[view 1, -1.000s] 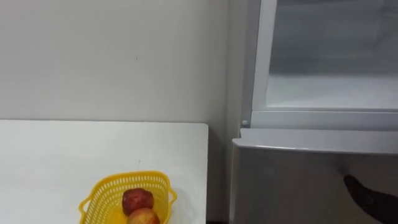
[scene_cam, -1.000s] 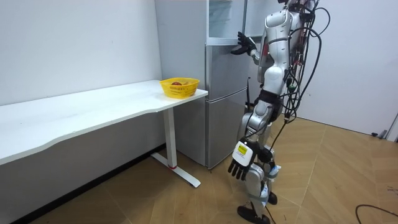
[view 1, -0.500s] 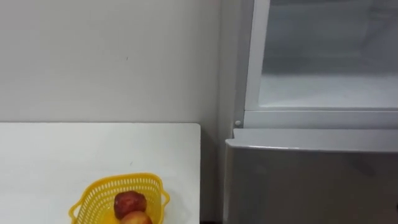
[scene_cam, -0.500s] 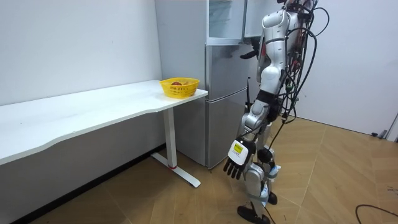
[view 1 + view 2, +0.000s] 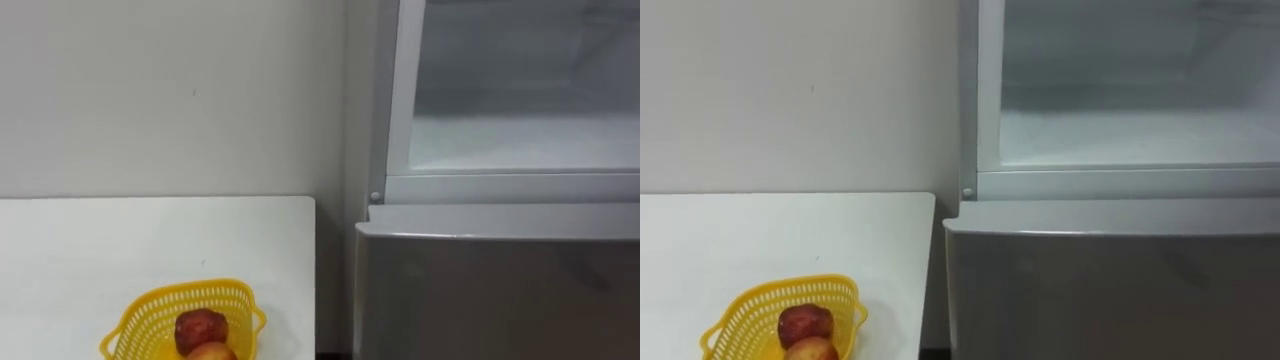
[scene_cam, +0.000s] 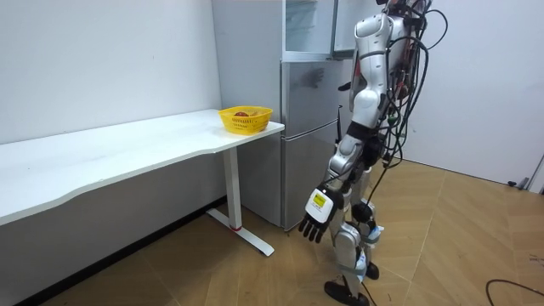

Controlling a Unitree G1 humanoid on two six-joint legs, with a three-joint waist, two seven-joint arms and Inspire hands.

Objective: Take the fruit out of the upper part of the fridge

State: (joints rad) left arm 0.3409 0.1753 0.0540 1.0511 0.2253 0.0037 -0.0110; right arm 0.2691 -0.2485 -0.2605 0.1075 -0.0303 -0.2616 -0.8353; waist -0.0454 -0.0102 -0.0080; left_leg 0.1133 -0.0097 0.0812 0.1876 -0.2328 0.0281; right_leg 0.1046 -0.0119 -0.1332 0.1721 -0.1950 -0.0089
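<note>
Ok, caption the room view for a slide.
Robot stands at the open upper fridge, left robot hand hanging; yellow basket on white table.

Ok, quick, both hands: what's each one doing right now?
Left hand: open, empty, hanging at the robot's side.
Right hand: up near the tall silver fridge; open.

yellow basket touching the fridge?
Apart. The left eye view shows the yellow basket sitting on the white table, with bare tabletop and a dark gap between it and the fridge.
</note>
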